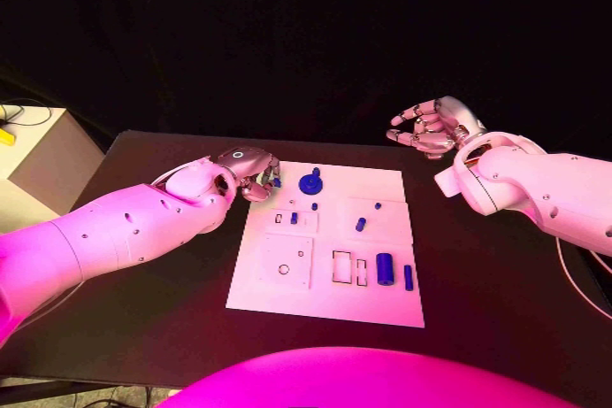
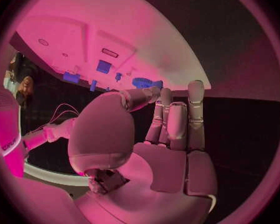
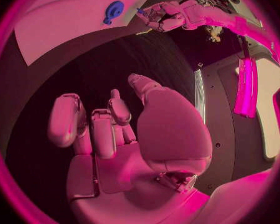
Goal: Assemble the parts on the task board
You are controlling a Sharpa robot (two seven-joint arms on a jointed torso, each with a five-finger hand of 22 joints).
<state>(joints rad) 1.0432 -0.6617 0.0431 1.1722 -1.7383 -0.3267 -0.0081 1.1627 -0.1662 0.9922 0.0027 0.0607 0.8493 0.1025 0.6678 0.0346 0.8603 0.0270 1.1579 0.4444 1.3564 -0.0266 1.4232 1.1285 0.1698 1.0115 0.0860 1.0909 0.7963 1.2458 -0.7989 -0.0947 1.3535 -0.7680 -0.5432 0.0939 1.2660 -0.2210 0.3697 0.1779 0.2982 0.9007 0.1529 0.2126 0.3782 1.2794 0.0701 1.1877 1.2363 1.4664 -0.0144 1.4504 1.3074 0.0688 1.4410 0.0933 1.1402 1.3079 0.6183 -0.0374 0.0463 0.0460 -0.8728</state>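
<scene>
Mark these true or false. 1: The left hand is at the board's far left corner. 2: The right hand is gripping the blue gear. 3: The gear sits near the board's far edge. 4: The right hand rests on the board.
1. True: the left hand is at the far left corner of the task board.
2. False: the right hand holds nothing, away from the blue gear.
3. True.
4. False: it is beyond the board's far right corner, over the black table.
</scene>
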